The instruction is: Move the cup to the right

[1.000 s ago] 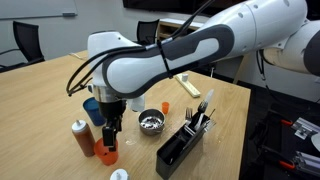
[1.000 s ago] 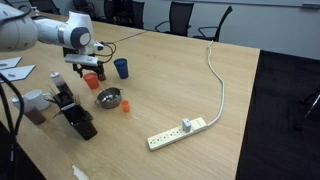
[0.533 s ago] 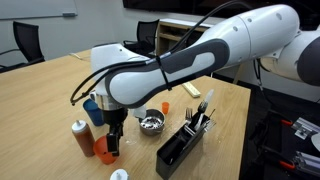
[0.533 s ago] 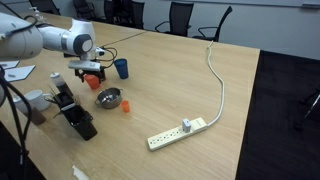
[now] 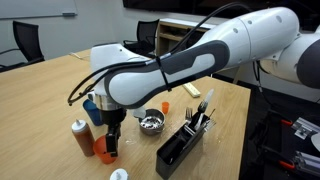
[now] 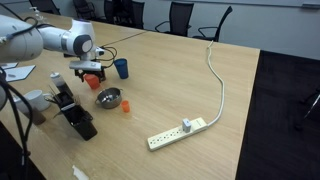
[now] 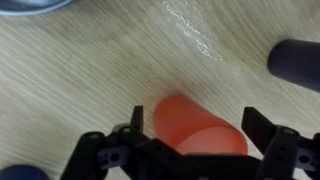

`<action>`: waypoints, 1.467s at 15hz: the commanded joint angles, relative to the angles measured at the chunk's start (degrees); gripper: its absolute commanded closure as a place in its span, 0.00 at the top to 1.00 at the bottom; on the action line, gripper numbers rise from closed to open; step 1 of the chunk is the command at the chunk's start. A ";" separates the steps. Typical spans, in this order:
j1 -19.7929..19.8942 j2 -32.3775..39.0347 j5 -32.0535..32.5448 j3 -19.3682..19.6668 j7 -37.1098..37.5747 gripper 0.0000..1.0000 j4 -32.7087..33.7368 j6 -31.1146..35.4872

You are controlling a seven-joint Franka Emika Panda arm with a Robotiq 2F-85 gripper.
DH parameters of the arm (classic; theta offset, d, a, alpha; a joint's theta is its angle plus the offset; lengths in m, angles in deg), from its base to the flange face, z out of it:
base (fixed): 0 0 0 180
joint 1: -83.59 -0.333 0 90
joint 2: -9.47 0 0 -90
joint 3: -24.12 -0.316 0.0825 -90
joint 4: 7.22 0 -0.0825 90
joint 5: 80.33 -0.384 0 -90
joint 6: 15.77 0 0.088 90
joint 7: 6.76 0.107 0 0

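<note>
You are holding the gripper [image 5: 110,143] low over the cup [image 5: 104,153], which is standing upright on the wood close to the desk's near edge in an exterior view. A bottle with a white cap [image 5: 79,136] is standing just beside it, toward the desk's left corner in that view.

In the wrist view the gripper [image 7: 195,120] is straddling the cup [image 7: 196,132]. One dark finger is sitting just beside each of its flanks, and the orange rim is filling most of the space between them. The jaws are spread about as wide as the cup. They are not pressing on it, only flanking it.

In an exterior view the cup [image 6: 92,82] is sitting under the gripper [image 6: 92,75]. The dark blue cup [image 6: 121,68] is standing near it, farther from the desk edge. The metal bowl [image 6: 108,98] is resting near the cup, toward the desk's near edge. A power strip [image 6: 180,132] is lying well apart from all of them, in the middle of the desk.
</note>
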 commanded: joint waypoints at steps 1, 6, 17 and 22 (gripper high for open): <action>0.69 1.92 -1.80 -2.32 -3.33 1.00 2.30 2.56; 1.96 3.11 -4.90 -4.84 -6.79 1.00 2.12 6.27; 3.37 0.04 -1.90 -1.40 -3.67 0.57 3.76 4.53; 5.34 -3.19 1.51 4.55 4.96 0.57 4.76 4.76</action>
